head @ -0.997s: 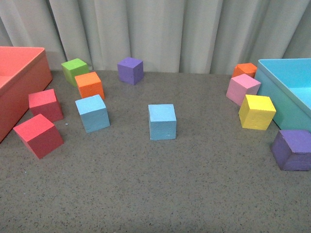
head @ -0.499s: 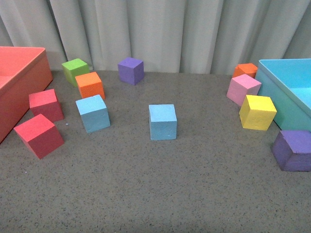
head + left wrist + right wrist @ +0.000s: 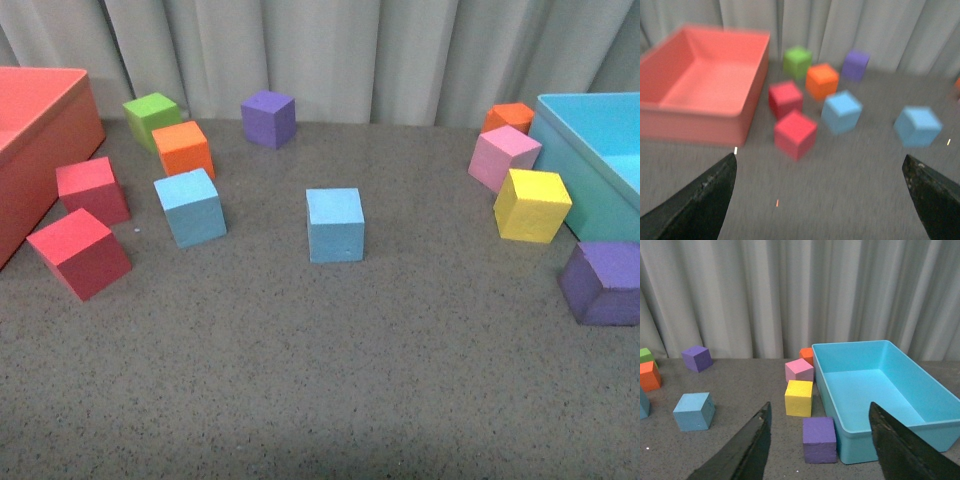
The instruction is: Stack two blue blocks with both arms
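Observation:
Two light blue blocks rest apart on the grey table: one near the middle, the other to its left beside an orange cube. Neither arm shows in the front view. In the blurred left wrist view both blue blocks lie well ahead of my open left gripper, which holds nothing. My right gripper is open and empty too, with a purple cube between its fingers' lines and one blue block off to the side.
A red bin stands at the left and a turquoise bin at the right. Scattered cubes: two red, two orange, green, purple, pink, yellow, purple.
The front view has shifted slightly, so everything sits a little higher in the picture. The blocks have not moved relative to one another.

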### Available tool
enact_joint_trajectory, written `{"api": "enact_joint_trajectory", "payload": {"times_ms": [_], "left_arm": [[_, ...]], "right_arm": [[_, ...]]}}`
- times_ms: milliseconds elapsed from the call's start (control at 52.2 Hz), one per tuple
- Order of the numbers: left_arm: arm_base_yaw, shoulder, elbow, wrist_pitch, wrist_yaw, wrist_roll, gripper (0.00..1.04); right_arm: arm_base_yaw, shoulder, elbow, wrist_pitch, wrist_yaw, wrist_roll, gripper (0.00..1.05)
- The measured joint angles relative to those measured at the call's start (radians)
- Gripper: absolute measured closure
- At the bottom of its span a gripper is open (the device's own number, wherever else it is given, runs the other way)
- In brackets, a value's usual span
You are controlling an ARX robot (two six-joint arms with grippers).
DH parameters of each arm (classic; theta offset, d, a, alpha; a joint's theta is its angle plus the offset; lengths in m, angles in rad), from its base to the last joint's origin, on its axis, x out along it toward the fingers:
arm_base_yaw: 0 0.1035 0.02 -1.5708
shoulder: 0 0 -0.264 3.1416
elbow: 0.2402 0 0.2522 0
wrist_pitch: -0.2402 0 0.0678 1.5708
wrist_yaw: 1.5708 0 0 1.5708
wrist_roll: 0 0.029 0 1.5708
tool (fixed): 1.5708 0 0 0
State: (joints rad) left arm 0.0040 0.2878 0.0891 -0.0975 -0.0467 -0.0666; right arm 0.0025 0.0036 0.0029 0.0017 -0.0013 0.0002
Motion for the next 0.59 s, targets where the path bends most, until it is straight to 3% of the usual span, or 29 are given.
{"api": "enact_joint_trajectory", "payload": {"times_ms": [230, 288, 383, 499, 594], "left_arm": [[-0.109, 0.465, 0.167, 0.256, 0.019, -0.048, 0.07], [-0.147, 0.691, 0.283, 0.340, 0.000, -0.051, 0.07], [-0.192, 0.980, 0.454, 0.347, -0.025, -0.067, 0.07], [-0.233, 1.274, 0.678, 0.270, -0.002, -0.138, 0.07], [-0.247, 1.441, 0.835, 0.187, -0.048, -0.180, 0.07]], "right_arm": [[0.000, 0.000, 0.000, 0.000, 0.000, 0.000, 0.09], [0.000, 0.000, 0.000, 0.000, 0.000, 0.000, 0.10], [0.000, 0.000, 0.000, 0.000, 0.000, 0.000, 0.10], [0.000, 0.000, 0.000, 0.000, 0.000, 0.000, 0.10], [0.000, 0.000, 0.000, 0.000, 0.000, 0.000, 0.10]]}}
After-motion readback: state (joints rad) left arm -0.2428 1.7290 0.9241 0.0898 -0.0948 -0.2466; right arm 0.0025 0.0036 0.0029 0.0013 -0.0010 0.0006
